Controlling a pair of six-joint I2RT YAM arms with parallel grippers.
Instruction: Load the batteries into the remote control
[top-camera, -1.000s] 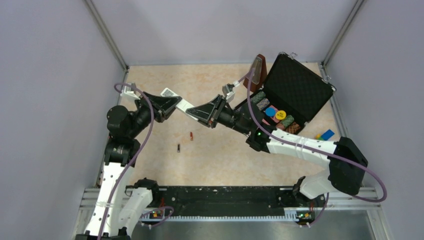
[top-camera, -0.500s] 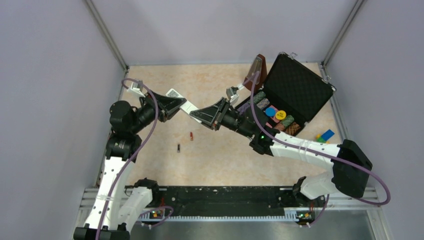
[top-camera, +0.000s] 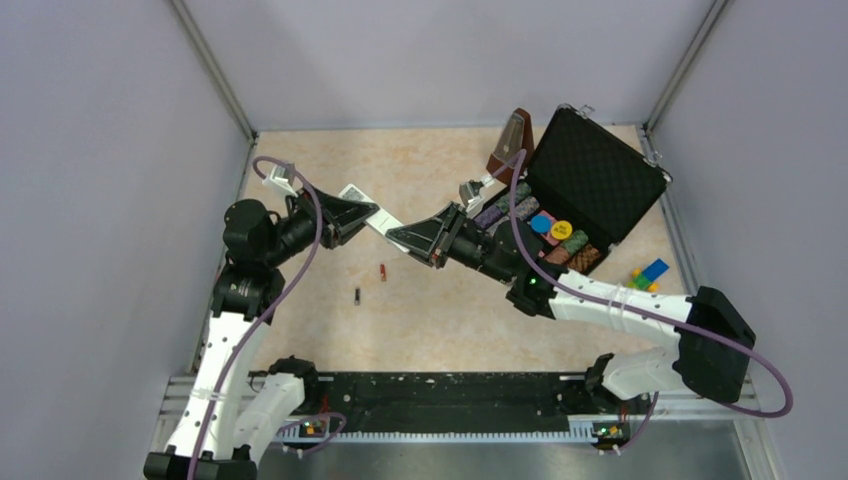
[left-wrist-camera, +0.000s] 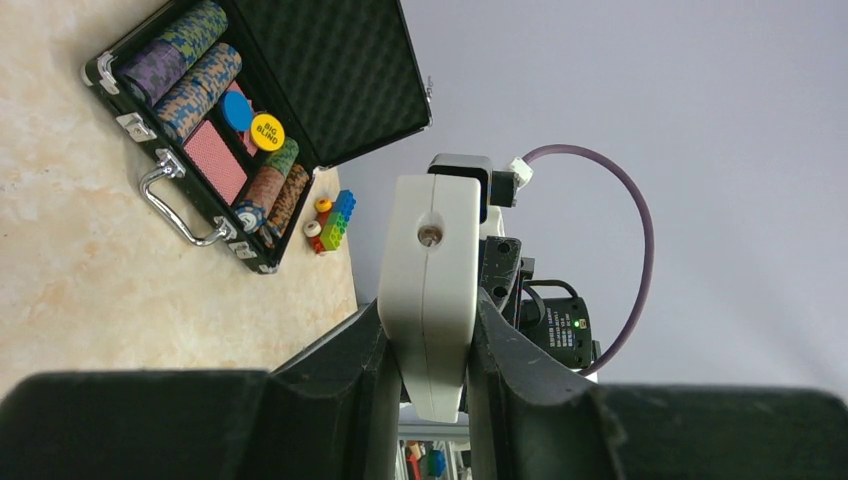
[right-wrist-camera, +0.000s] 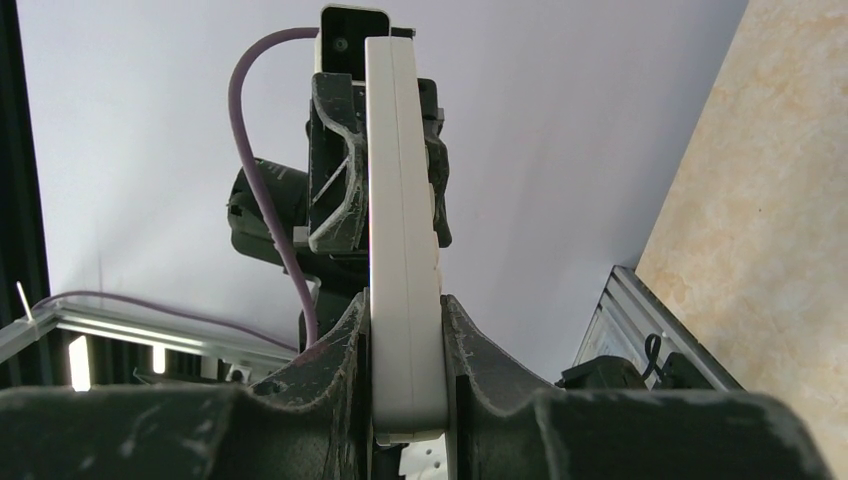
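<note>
Both arms have drifted slightly right since a second ago, carrying the remote control (top-camera: 378, 221) with them; the batteries stayed put. Left end effector (top-camera: 366, 212) is clamped narrow on one end of the remote, right end effector (top-camera: 394, 236) is clamped on the other end, and the bar is held in the air between them.

Top view only: red battery (top-camera: 382, 271) and black battery (top-camera: 357, 295) lie on the counter (top-camera: 420, 320), below the two end effectors and toward the arm bases, the red one nearer the grips, the black one left of it.

Left wrist view only: remote (left-wrist-camera: 430, 290) end-on between the left end effector (left-wrist-camera: 428, 320) fingers, plus open chip case (left-wrist-camera: 330, 70) and toy blocks (left-wrist-camera: 335, 220) beyond.

Right wrist view only: remote (right-wrist-camera: 405, 250) edge-on in the right end effector (right-wrist-camera: 403, 310), with the left arm gripping its far end.
</note>
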